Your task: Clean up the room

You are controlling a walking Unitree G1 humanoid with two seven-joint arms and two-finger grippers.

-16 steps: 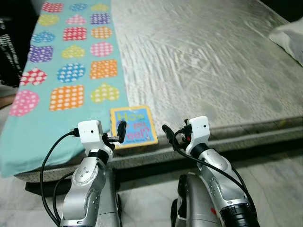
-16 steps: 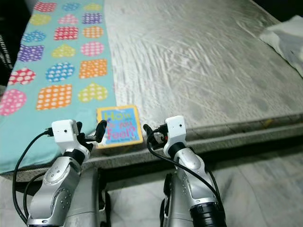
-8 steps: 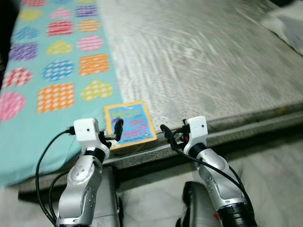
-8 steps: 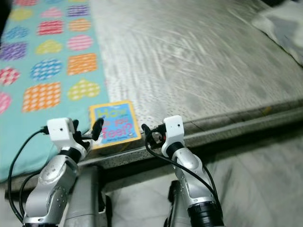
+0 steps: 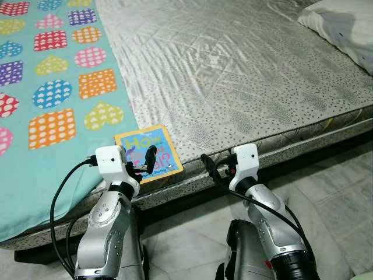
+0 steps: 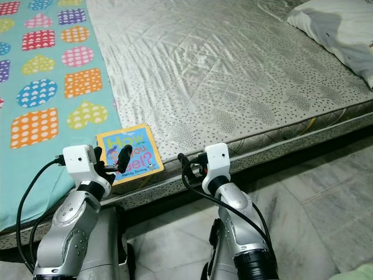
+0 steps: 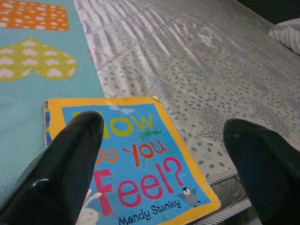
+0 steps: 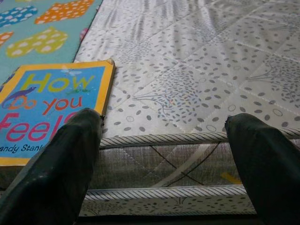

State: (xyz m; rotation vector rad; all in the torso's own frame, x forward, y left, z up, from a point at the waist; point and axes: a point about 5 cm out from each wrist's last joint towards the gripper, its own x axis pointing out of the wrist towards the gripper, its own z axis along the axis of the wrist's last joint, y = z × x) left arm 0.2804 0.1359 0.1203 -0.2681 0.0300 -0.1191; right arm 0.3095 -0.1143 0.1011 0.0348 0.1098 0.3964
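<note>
A: Where's the book (image 5: 148,153)?
B: At the bed's (image 5: 245,76) near edge, just ahead of the left gripper (image 5: 144,165). Both jaws released; bring it low, straddling the cover

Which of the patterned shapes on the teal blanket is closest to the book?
The yellow heart with white hearts, just up the teal blanket from the book. The orange dotted square beside it lies further toward the robot's left.
</note>
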